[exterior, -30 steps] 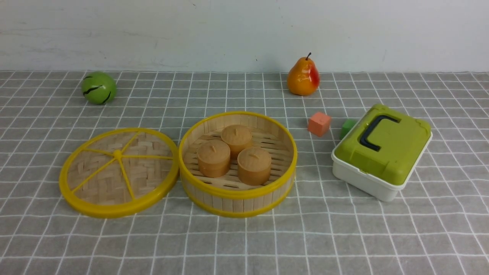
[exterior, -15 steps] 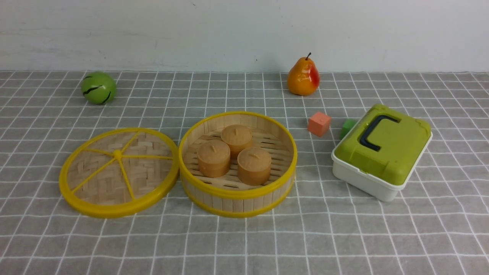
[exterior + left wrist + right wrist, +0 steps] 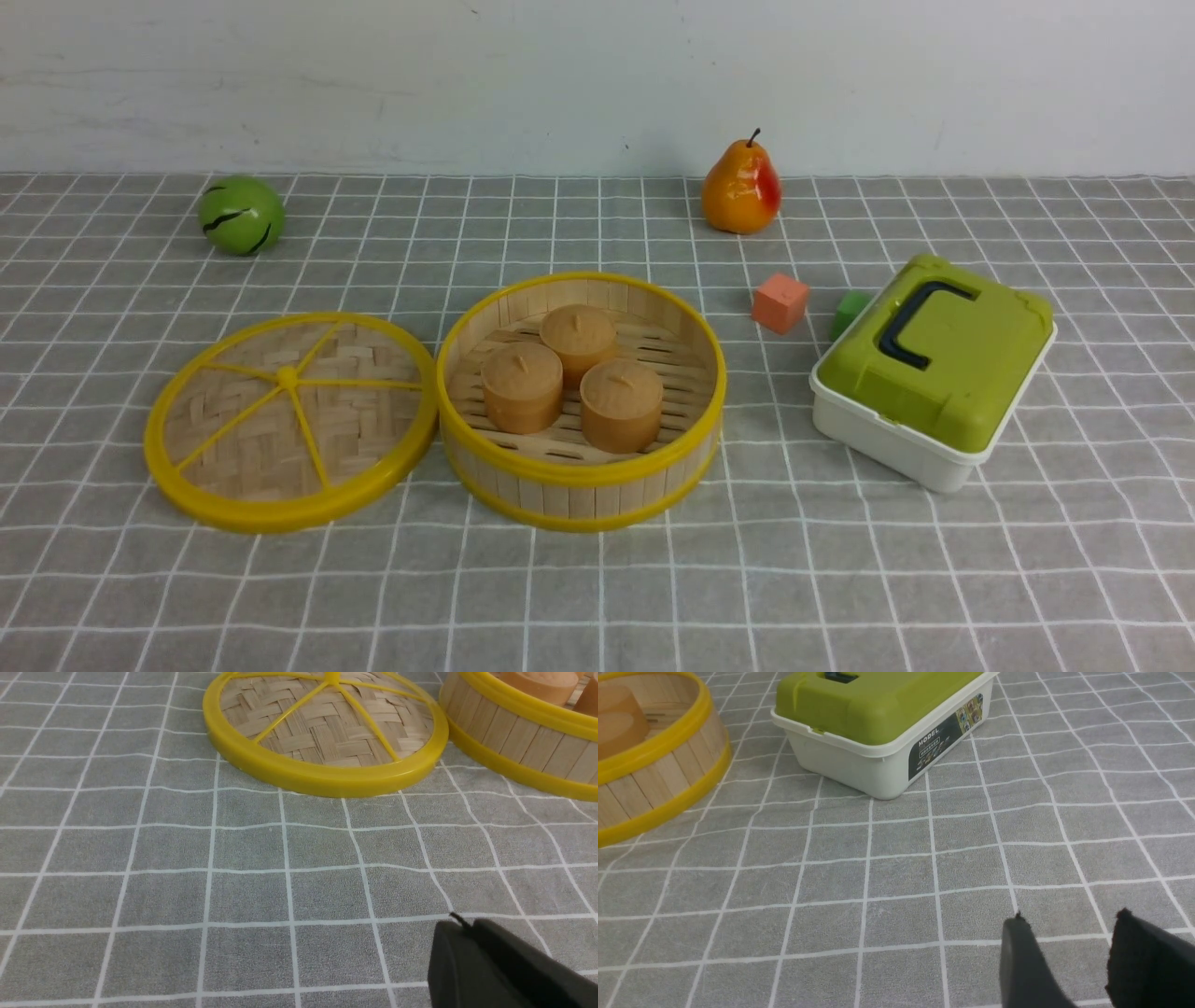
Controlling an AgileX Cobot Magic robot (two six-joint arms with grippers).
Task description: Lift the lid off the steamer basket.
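The lid (image 3: 289,420), a woven bamboo disc with a yellow rim and spokes, lies flat on the cloth, touching the left side of the steamer basket (image 3: 579,485). The basket is uncovered and holds three tan bun-shaped pieces (image 3: 579,378). Neither arm shows in the front view. In the left wrist view my left gripper (image 3: 467,926) hovers over bare cloth, short of the lid (image 3: 327,728) and the steamer basket (image 3: 518,732), its fingers pressed together with nothing between them. In the right wrist view my right gripper (image 3: 1071,921) stands open over bare cloth, well apart from the basket (image 3: 658,779).
A white box with a green lid (image 3: 934,369) sits right of the basket, also in the right wrist view as the box (image 3: 878,723). An orange cube (image 3: 780,302) and a green cube (image 3: 848,311) lie behind it. A pear (image 3: 741,190) and a green ball (image 3: 241,215) stand near the back wall.
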